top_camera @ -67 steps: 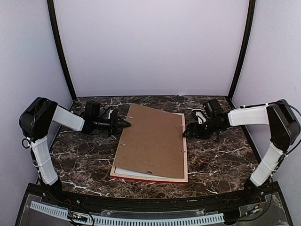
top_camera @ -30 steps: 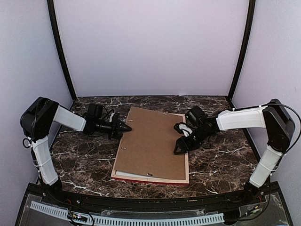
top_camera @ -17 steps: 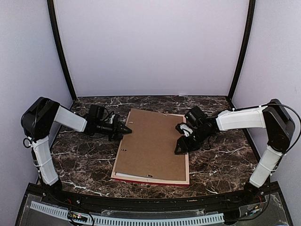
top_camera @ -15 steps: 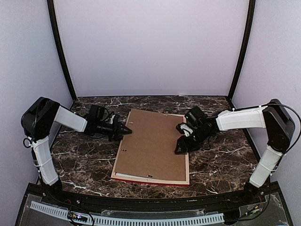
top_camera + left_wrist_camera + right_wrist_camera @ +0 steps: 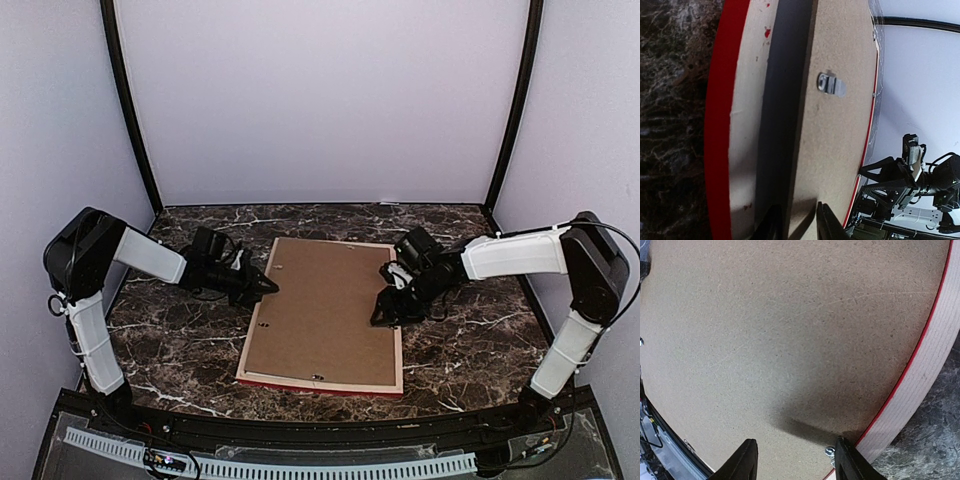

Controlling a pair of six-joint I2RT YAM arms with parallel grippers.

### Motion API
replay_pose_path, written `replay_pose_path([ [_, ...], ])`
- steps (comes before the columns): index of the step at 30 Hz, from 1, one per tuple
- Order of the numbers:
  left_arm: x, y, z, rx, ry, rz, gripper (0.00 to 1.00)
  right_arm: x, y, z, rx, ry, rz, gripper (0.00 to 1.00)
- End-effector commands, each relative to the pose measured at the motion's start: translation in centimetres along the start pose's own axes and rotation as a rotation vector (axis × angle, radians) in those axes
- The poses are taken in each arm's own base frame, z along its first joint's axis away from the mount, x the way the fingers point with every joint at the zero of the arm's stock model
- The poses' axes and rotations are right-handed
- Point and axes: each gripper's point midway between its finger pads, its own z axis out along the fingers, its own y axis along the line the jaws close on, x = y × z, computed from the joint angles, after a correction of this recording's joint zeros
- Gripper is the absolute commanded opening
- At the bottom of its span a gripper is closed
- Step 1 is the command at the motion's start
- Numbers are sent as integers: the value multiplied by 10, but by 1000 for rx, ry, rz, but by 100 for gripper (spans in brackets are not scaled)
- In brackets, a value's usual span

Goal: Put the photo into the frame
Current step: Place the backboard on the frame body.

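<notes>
The frame [image 5: 330,384] is lying face down in the middle of the marble desk [image 5: 180,340], its pale rear edges turned up and its red rail showing along the near side. The brown backing board [image 5: 325,310] is resting on the frame's back and covering almost the whole opening. The photo is not showing in any view. The left gripper [image 5: 265,287] is reaching in low from the left and meeting the board's left edge near the far corner. In the left wrist view its fingers [image 5: 827,225] are standing in a narrow gap with the board's edge running between them, and a shadow is falling between the board and the frame's pale rail. I cannot tell whether the fingers are actually pinching the board. A small metal tab [image 5: 831,85] is sitting on the board just beyond them. The right gripper [image 5: 383,312] is pointing down at the board just inside the frame's right rail. Its fingers are standing well apart and holding nothing, and a small metal clip [image 5: 830,451] is lying beside one fingertip.
</notes>
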Motion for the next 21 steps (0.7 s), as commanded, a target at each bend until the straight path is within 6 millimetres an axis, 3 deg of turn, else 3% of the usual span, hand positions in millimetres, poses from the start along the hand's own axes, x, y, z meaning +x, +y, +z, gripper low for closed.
replay_pose_path([
  [1, 3, -14, -9, -1, -27, 53, 27, 7, 5, -5, -32, -5, 47, 54],
  [16, 5, -12, -5, -11, -21, 67, 26, 12, 15, -7, -124, -7, 90, 53],
  [21, 6, -12, -4, -14, -18, 67, 26, -5, 9, -21, -92, -70, 88, 53],
])
